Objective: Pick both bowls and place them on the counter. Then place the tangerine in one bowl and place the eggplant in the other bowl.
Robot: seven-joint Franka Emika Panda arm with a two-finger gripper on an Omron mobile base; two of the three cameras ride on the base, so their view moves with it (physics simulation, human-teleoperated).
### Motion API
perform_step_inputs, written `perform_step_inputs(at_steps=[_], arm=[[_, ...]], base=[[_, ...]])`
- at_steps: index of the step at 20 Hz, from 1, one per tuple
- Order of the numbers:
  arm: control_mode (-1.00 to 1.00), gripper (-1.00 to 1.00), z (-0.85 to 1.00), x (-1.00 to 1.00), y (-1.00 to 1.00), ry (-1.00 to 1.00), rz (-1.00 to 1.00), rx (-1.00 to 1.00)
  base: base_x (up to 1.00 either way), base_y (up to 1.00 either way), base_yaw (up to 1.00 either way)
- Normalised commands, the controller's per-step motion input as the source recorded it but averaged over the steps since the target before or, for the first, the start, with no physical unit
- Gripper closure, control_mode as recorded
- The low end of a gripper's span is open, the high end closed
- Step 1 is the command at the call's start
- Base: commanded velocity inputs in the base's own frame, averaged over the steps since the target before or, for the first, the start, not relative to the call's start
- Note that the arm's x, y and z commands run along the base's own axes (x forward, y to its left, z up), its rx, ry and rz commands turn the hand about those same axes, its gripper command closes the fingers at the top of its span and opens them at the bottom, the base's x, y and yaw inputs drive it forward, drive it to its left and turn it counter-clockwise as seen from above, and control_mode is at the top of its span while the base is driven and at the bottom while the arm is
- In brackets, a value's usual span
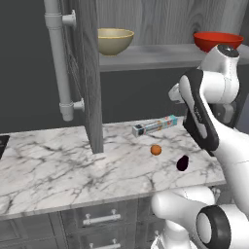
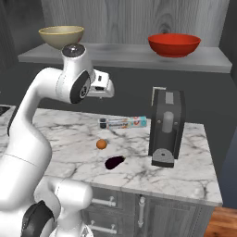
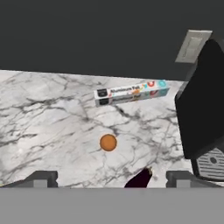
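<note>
A: Two-finger gripper (image 3: 109,177)?
B: Spread wide, holding nothing, above the white marble counter (image 3: 43,122).

A: Dark purple oval eggplant (image 2: 114,162)?
B: Lying flat beside the small orange tangerine (image 2: 102,144), long axis angled toward the black coffee machine (image 2: 165,129).

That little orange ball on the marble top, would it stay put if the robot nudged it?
Probably not. The tangerine looks round and lies free on the flat counter, so a nudge would likely send it rolling. It is small beside the eggplant, so it probably lifts easily, though its curved skin might slip between fingers.
</note>
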Motion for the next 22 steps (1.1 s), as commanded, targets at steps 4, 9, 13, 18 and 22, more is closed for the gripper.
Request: perform_step_inputs(at_steps=[4, 9, 13, 18, 22], arm=[[-1.0, -1.0, 0.45, -0.35, -0.53, -0.31, 0.01, -0.05], [-1.0, -1.0, 0.42, -0.41, -0.22, -0.37, 0.0, -0.14], [-1.0, -1.0, 0.17, -0.23, 0.0, -0.34, 0.0, -0.38], [-1.0, -1.0, 0.23, -0.19, 0.03, -0.2, -0.04, -0.45], [-1.0, -1.0, 0.4, -0.12, 0.01, -0.03, -0.03, -0.37]], base=[[0.0, 0.0, 0.0], [0.0, 0.0, 0.0], [0.0, 0.0, 0.0], [0.0, 0.0, 0.0], [0.0, 0.0, 0.0]])
